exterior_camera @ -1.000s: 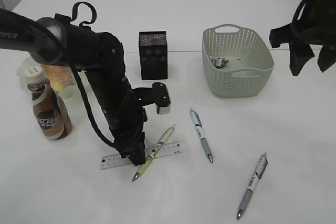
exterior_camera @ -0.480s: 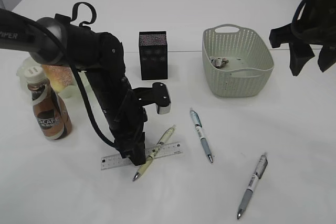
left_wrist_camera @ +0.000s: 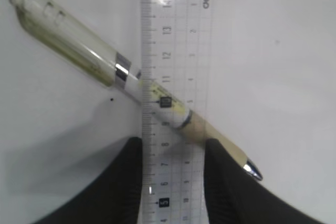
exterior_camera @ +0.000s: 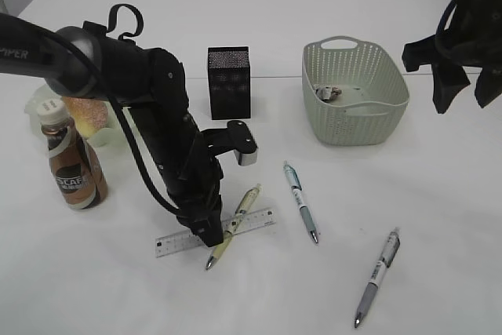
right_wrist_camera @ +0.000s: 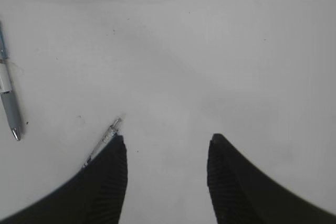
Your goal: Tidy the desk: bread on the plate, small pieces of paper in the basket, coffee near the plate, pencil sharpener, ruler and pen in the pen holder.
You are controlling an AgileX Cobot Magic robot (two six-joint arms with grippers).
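My left gripper (exterior_camera: pixel 208 233) is down on the desk (exterior_camera: pixel 439 217), shut on the clear ruler (exterior_camera: pixel 255 221) across its width; both fingers press its long edges (left_wrist_camera: pixel 173 142). A yellowish pen (left_wrist_camera: pixel 68 45) crosses the ruler (left_wrist_camera: pixel 176 35) at a slant just beyond the fingertips. Two more pens (exterior_camera: pixel 300 202) (exterior_camera: pixel 378 276) lie to the right. The bread (exterior_camera: pixel 82 111) rests on the plate (exterior_camera: pixel 35 103), with the coffee (exterior_camera: pixel 72 166) in front. A small piece of paper (exterior_camera: pixel 328 93) lies in the basket (exterior_camera: pixel 354 127). The pen holder (exterior_camera: pixel 228 81) stands behind. My right gripper (exterior_camera: pixel 464 100) hangs open and empty. The pencil sharpener is out of view.
In the right wrist view the open gripper (right_wrist_camera: pixel 167 140) hovers over bare white desk, with a blue pen (right_wrist_camera: pixel 8 98) at the left edge and a grey pen's end (right_wrist_camera: pixel 105 140) beside the left finger. The left arm (exterior_camera: pixel 157 115) blocks the area between the coffee and the ruler.
The left gripper has slid a little to the right with the ruler. The yellowish pen shifted right with it and turned slightly. The right gripper has not moved.
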